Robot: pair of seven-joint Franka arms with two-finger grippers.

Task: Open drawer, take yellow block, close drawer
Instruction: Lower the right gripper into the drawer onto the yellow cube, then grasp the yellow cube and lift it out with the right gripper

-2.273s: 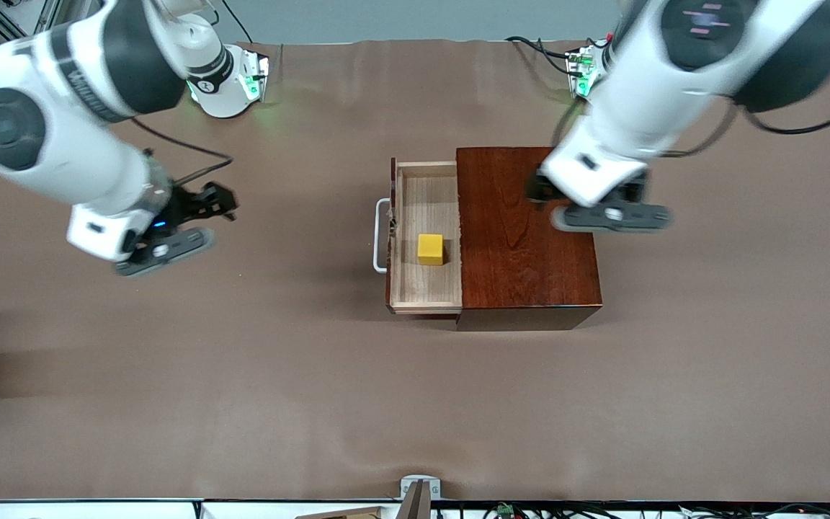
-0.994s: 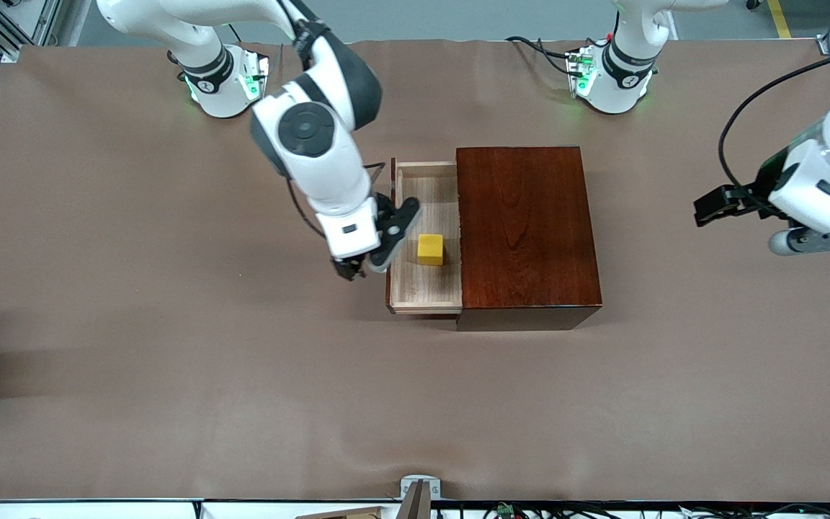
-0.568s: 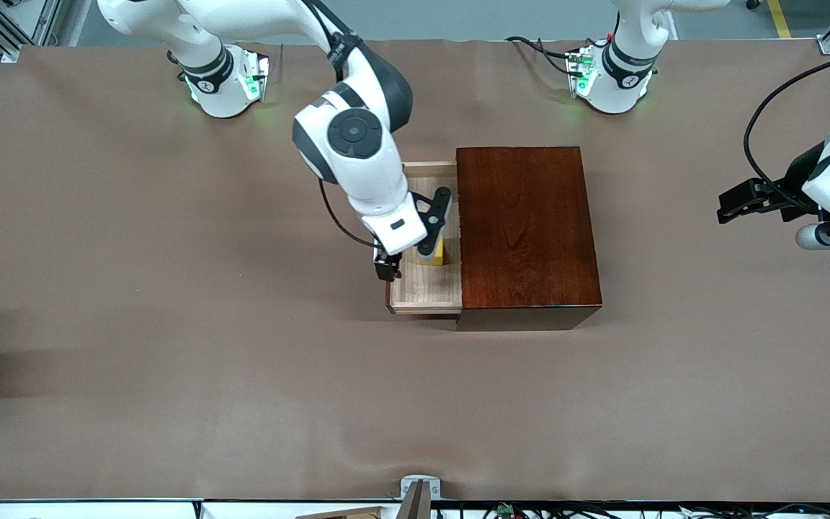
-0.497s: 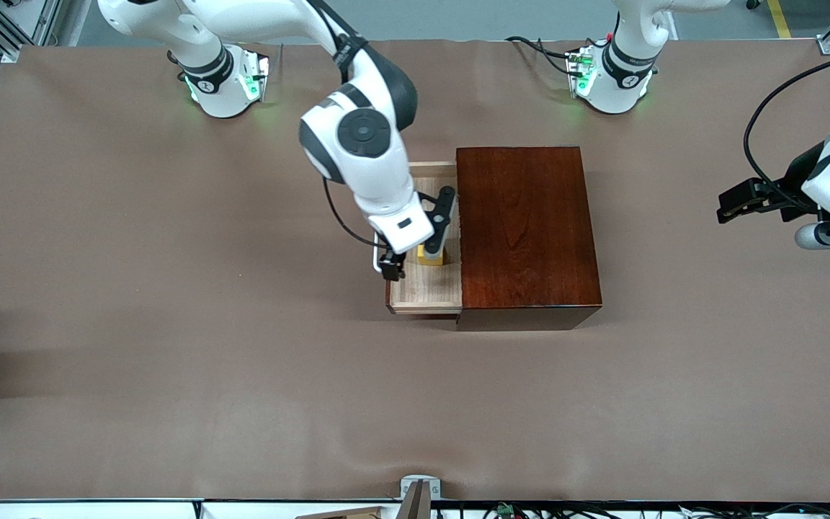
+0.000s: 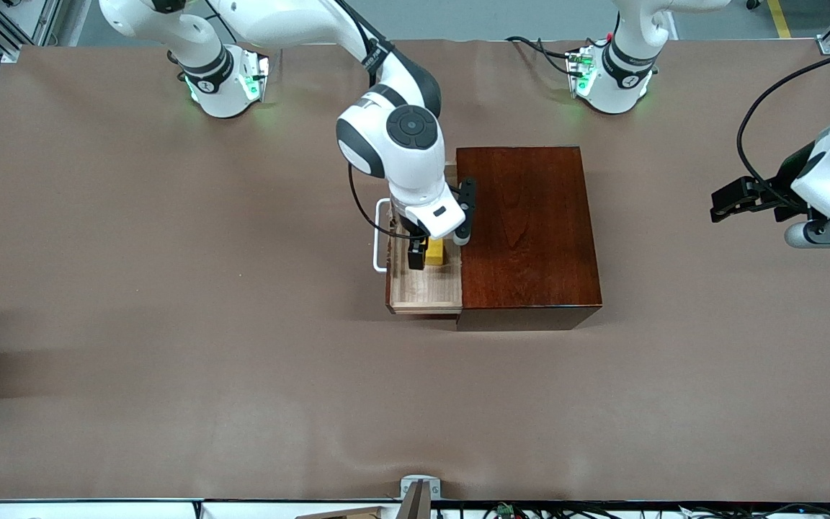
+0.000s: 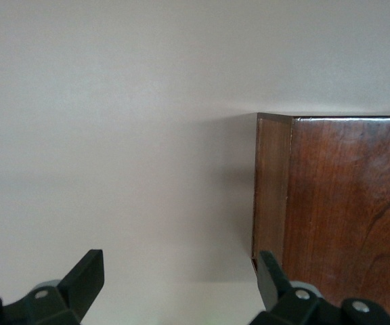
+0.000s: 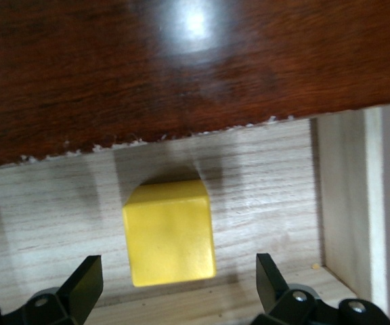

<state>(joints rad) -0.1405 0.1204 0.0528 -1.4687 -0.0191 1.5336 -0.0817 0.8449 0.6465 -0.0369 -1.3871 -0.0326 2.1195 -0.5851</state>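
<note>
The drawer [image 5: 426, 287] of the dark reddish-brown wooden box [image 5: 527, 231] is pulled out toward the right arm's end, its white handle [image 5: 379, 238] showing. The yellow block [image 5: 436, 254] sits on the drawer's pale floor. My right gripper [image 5: 426, 249] hangs open over the block. In the right wrist view the block [image 7: 170, 232] lies between the spread fingertips [image 7: 83, 284], with the drawer floor [image 7: 263, 176] around it; my right gripper [image 7: 176, 288] does not touch it. My left gripper [image 5: 829, 234] is open and empty above the table, beside the box toward the left arm's end.
The left wrist view shows my left gripper [image 6: 176, 288] over bare table, with a corner of the box [image 6: 344, 203] at one side. The brown table cover [image 5: 242, 360] spreads around the box. A small metal bracket [image 5: 418, 490] sits at the table's near edge.
My right arm has swung from its end of the table to over the open drawer and the block. My left arm has left the box top for its own end of the table.
</note>
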